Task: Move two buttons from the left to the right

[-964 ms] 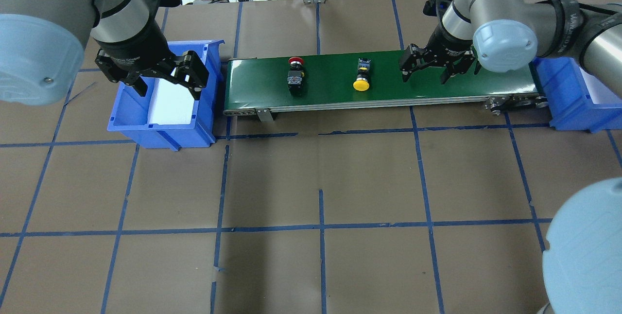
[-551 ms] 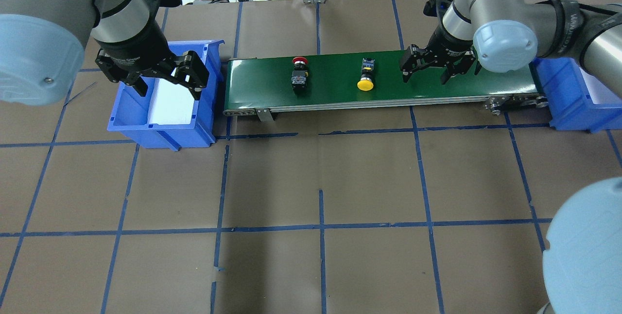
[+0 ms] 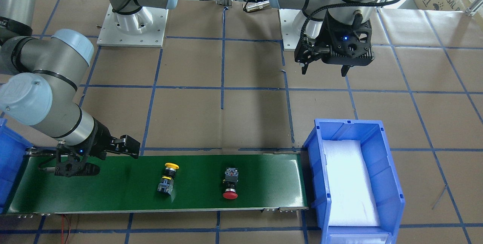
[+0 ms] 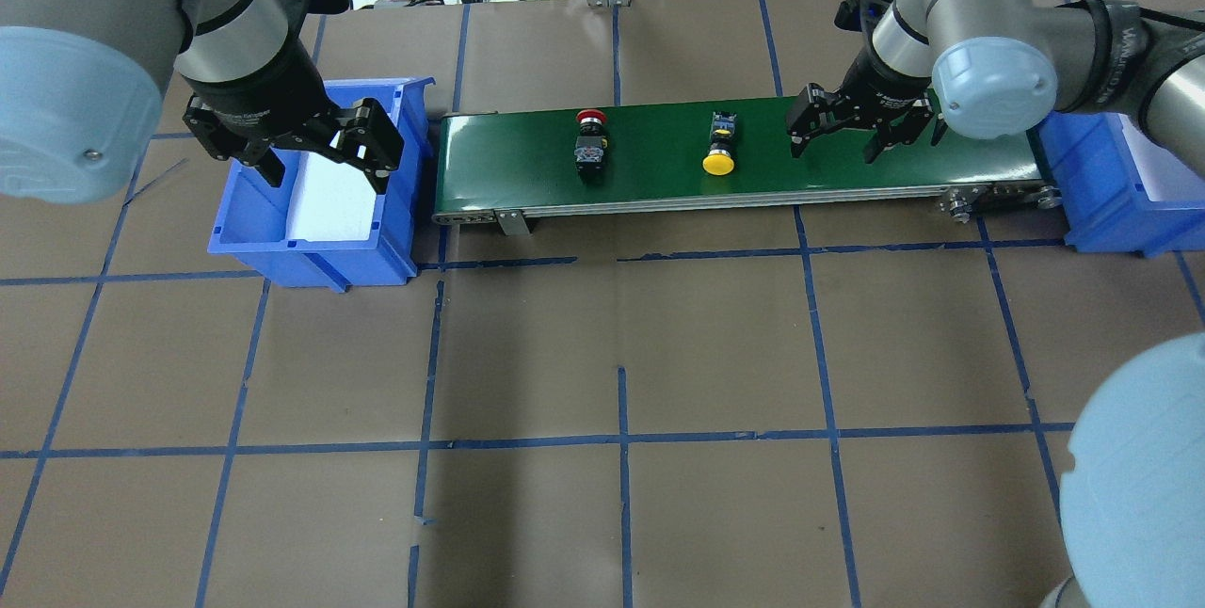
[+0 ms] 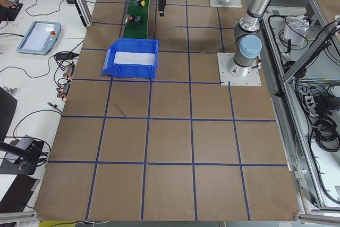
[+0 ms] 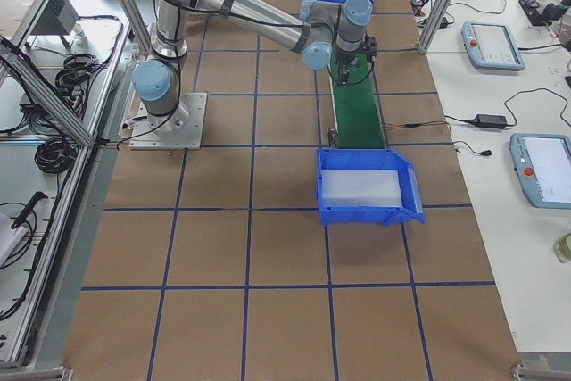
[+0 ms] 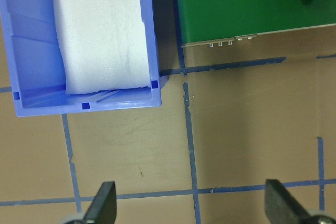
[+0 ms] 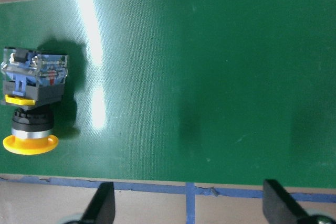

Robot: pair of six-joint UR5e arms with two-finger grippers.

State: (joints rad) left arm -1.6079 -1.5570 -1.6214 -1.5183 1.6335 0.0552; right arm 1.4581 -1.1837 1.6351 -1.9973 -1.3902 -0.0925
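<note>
Jaws stand spread wide on both arms, and neither pair holds anything. Your left gripper hangs over the bare brown-papered table on the robot's side of the blue plastic bin with the white foam liner, with open room all round it. Your right gripper hovers over the green conveyor belt, near the yellow mushroom-capped push-button on its right and apart from it. Bare belt stretches from there to the second blue bin at the belt's right end. Both buttons lie on their sides mid-belt, well apart, with their long axes across the belt. The yellow cap points toward the robot and stops short of that edge, while the red-capped push-button points its cap at the operators' edge and lies close to it. From overhead the right arm's elbow covers part of the right-hand bin, and the front camera cuts that bin off at the frame edge. Your left wrist camera catches only a corner of a button's block body on the belt. In both side views the buttons are too small to read.
</note>
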